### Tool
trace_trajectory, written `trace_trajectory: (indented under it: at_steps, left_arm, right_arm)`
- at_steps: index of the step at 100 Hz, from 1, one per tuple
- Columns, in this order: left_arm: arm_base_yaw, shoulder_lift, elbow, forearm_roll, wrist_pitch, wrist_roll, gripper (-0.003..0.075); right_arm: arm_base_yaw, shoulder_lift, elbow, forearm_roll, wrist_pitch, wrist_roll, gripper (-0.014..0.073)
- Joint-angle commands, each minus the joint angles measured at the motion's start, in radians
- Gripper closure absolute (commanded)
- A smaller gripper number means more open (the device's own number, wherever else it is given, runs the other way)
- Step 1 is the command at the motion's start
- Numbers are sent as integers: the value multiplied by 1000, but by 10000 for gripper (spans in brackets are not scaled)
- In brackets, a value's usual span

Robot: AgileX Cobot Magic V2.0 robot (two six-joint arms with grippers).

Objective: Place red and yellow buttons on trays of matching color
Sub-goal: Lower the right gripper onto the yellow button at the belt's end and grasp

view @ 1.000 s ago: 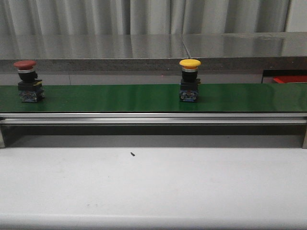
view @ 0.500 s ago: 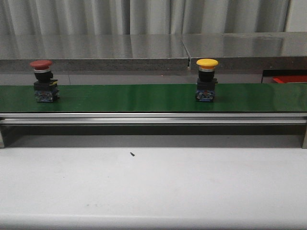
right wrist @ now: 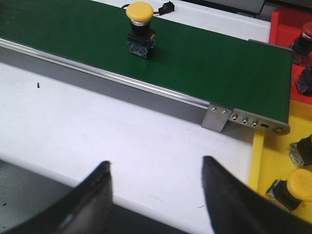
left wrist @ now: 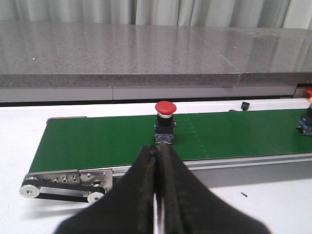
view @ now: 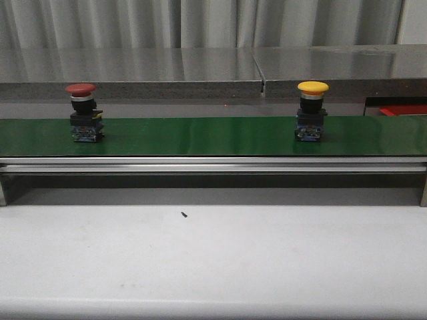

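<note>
A red button stands upright on the green conveyor belt at the left; it also shows in the left wrist view. A yellow button stands upright on the belt at the right; it also shows in the right wrist view. My left gripper is shut and empty, over the white table, short of the belt and in line with the red button. My right gripper is open and empty over the white table. A yellow tray and a red tray lie past the belt's end, each holding buttons.
The belt's metal rail runs across in front of the buttons. A grey stone counter stands behind the belt. A small black speck lies on the white table. A small black part sits behind the belt.
Both buttons have moved to the right along the belt, still upright. Neither gripper shows in the earlier frames.
</note>
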Motion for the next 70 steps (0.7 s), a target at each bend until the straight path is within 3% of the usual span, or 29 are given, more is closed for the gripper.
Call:
trace_trajectory:
  at_steps: [1, 24, 70]
  left_arm:
    - [-8, 9, -25, -17, -67, -3, 739]
    - [-8, 9, -25, -17, -67, -3, 739]
    - [-8, 9, -25, -17, -67, -3, 739]
  right_arm:
    - [0, 4, -26, 44, -83, -3, 1]
    - [0, 138, -79, 55, -110, -3, -20]
    - [0, 742, -328, 55, -199, -41, -20]
